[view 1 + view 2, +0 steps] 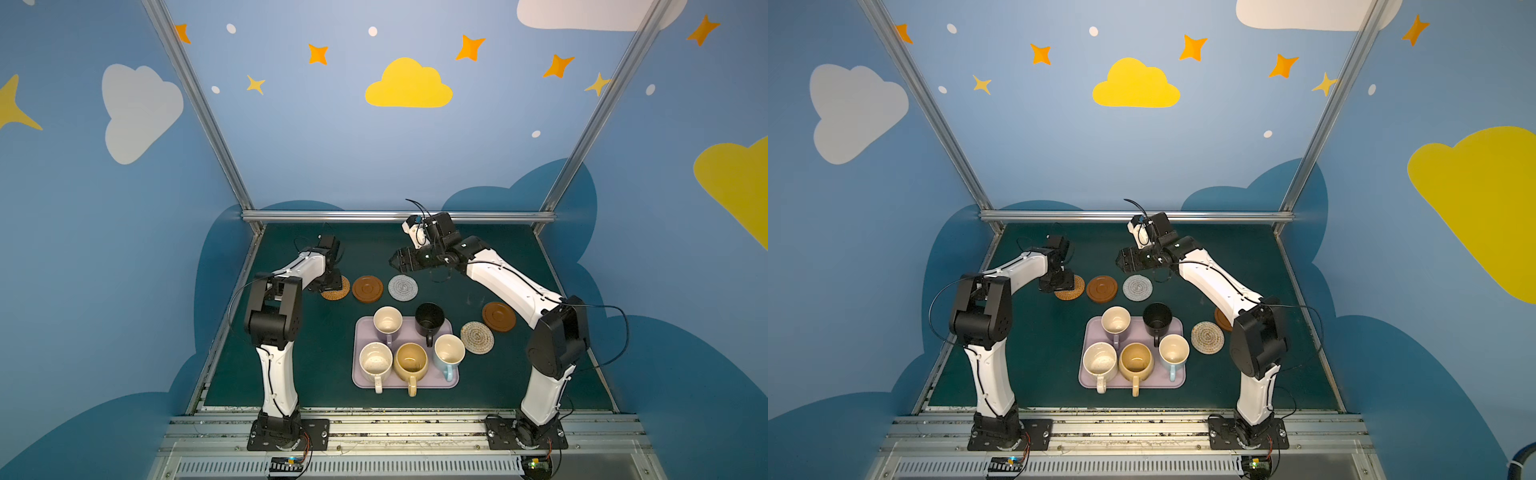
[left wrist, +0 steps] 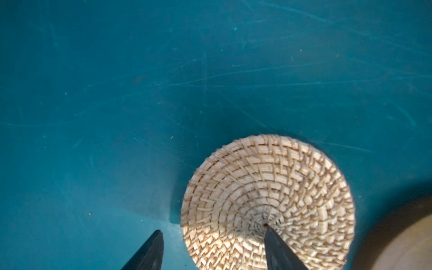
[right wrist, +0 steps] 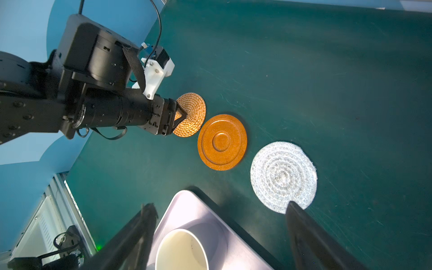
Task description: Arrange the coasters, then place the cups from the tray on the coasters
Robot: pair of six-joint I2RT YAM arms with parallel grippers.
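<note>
Three coasters lie in a row at the back: tan rattan (image 1: 338, 293), brown wooden (image 1: 367, 288) and grey woven (image 1: 402, 287). A second brown one (image 1: 498, 316) and a beige woven one (image 1: 477, 337) lie right of the lilac tray (image 1: 362, 330). On the tray stand the lavender (image 1: 387, 322), black (image 1: 429, 319), cream speckled (image 1: 376, 362), mustard (image 1: 410, 362) and light blue (image 1: 449, 353) cups. My left gripper (image 2: 212, 231) is open low over the rattan coaster (image 2: 268, 191), one fingertip at its centre, the other over the mat. My right gripper (image 3: 219, 210) hangs open above the tray's corner (image 3: 187, 205), beside the grey coaster (image 3: 282, 175).
A dark green mat (image 1: 291, 374) covers the table. An aluminium rail (image 1: 399, 216) closes the back and blue walls stand on both sides. A metal rail (image 1: 399, 426) with both arm bases runs along the front. The right arm's forearm (image 1: 511, 282) spans above the right-hand coasters.
</note>
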